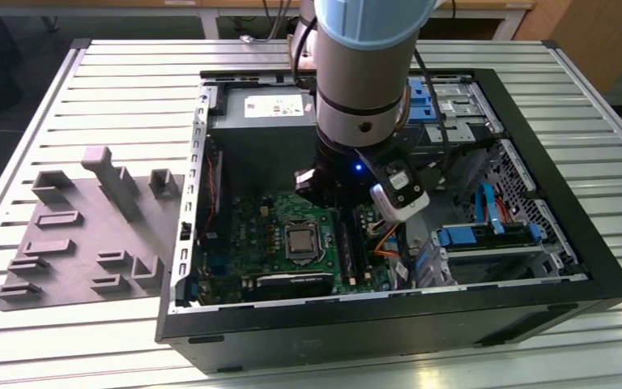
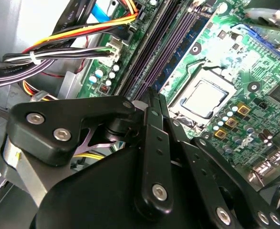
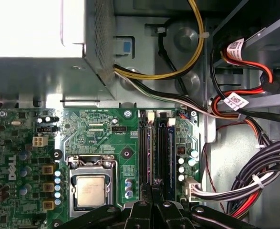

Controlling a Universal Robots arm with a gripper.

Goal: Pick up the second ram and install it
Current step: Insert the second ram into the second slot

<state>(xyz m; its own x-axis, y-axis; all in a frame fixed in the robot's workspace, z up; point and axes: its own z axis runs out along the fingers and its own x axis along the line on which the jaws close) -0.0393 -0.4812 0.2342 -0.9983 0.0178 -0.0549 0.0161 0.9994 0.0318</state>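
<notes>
1. The black two-finger gripper (image 3: 151,191) hangs inside the open black computer case (image 1: 570,243), low over the green motherboard (image 3: 97,129), right above the row of dark memory slots (image 3: 143,152).
2. Fingers are drawn together in both wrist views; whether they pinch anything, I cannot tell.
3. The second ram, a thin dark stick with chips (image 3: 162,152), stands seated in a slot just ahead of the fingertips.
4. The silver square processor (image 3: 90,191) sits beside the slots.
5. The grey plastic tray with raised blocks (image 1: 74,243) lies outside the case, on the exterior view's left.
</notes>
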